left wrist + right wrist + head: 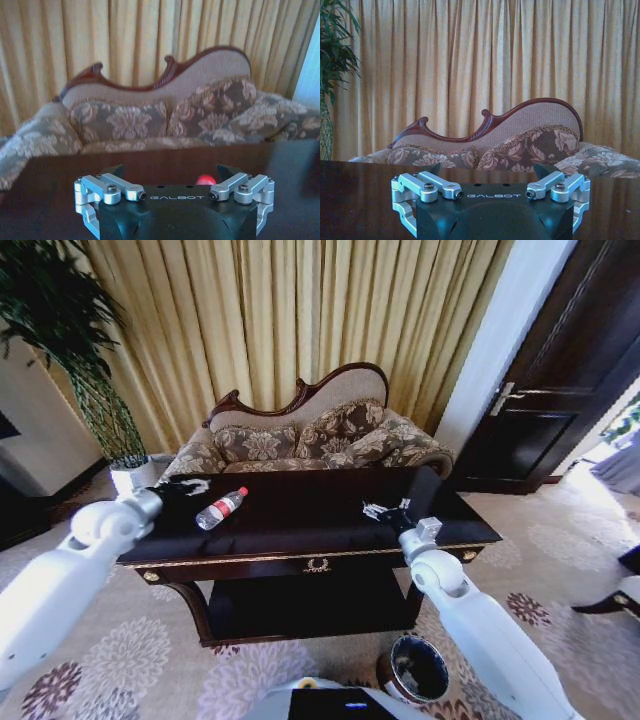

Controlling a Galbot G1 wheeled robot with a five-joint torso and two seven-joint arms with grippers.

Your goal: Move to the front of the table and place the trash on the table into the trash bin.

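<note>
A: Left pincer (190,486): state and position?

B: Fingers spread apart, nothing clamped between them. Held low over the counter (300,530), at its end on the robot's left. Same spread seen in the left wrist view (170,172), with both silver linkages swung outward.

A: Position of the bottle (221,508)?

B: Lying on its side on the counter, just beside the left pincer, toward the right pincer's side and slightly nearer the robot. Not touched by either pincer. Red cap (205,179) visible in the left wrist view just beyond the pincer's black body, low against the dark counter top (280,165).

A: Right pincer (385,510)?

B: Likewise apart and holding nothing. Poised just above the counter near its front right part, well apart from the bottle. In the right wrist view (487,170), fingers wide, with glossy counter surface (355,190) stretching ahead.

A: Trash bin (418,668)?

B: Standing on the patterned carpet, below and behind the right pincer, close to the robot's base and beside the right forearm. Round, dark, with a black inside. Well apart from the left pincer and the bottle.

A: Beyond both pincers?

B: Floral sofa (310,435) with carved wooden back, directly past the counter's far edge; behind it, golden curtain (300,310).
</note>
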